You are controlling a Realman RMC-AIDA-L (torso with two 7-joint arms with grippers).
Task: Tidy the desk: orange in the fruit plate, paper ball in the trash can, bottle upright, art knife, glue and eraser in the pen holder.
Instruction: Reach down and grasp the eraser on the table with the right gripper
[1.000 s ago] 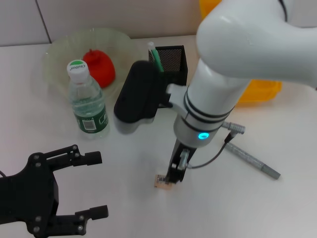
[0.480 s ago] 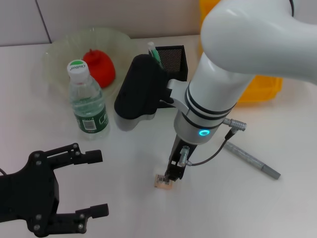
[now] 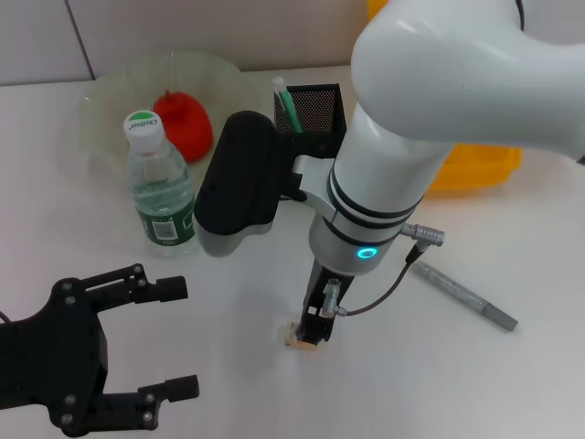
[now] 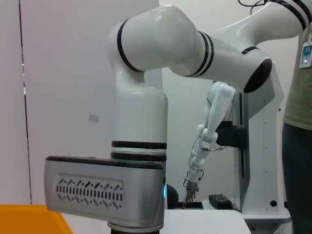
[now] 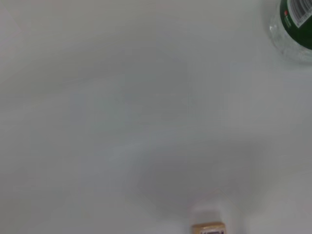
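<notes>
Left gripper is held well above the near-left of the desk, fingers spread wide, nothing between them, well clear of everything.

Behind it, the fruit plate is at the far left with the orange already inside. The bottle stands upright on the desk just in front of the plate, green cap up; its base also shows at the edge of the right wrist view.

Centre: the right arm comes down steeply from above, and its dark wrist housing hides part of the desk between the bottle and the pen holder. The holder is mesh, black, at the far middle, with one green-and-white item standing in it; can't tell which item it is.

Right gripper points straight down at the eraser, a small tan block lying on the desk near the middle. Fingertips are at the eraser or touching it; can't tell whether they're clamped on it or still apart. The right wrist view shows the eraser flat on the desk.

Further right, the art knife lies flat on the desk, slanted, grey, well apart from the eraser. A yellow bin sits behind the arm at the far right.
</notes>
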